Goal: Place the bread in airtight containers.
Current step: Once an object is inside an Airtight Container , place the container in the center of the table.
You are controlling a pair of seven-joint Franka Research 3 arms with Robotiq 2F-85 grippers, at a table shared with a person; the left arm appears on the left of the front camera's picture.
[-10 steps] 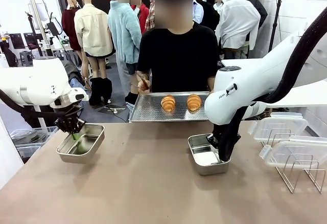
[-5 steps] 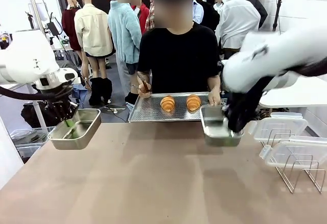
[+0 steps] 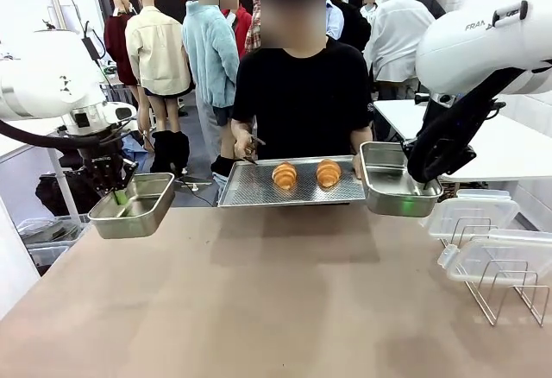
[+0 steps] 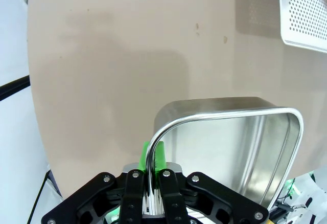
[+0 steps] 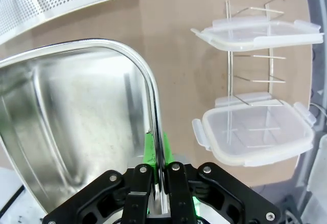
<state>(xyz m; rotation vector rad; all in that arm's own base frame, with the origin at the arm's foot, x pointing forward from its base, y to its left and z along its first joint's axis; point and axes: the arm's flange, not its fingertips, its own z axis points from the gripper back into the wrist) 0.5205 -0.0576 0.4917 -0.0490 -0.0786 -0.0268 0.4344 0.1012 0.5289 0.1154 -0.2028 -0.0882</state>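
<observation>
**Both sides clamped, held in the air**

The left fingers (image 3: 121, 193) are clamped on the rim of the left container (image 3: 142, 216), held above the desk (image 3: 276, 309) at 9 o'clock. The right fingers (image 3: 420, 179) are clamped on the right container (image 3: 388, 190) at 3 o'clock. Two bread rolls (image 3: 284, 174) lie on the person's perforated tray (image 3: 250, 190) at 12 o'clock.
</observation>
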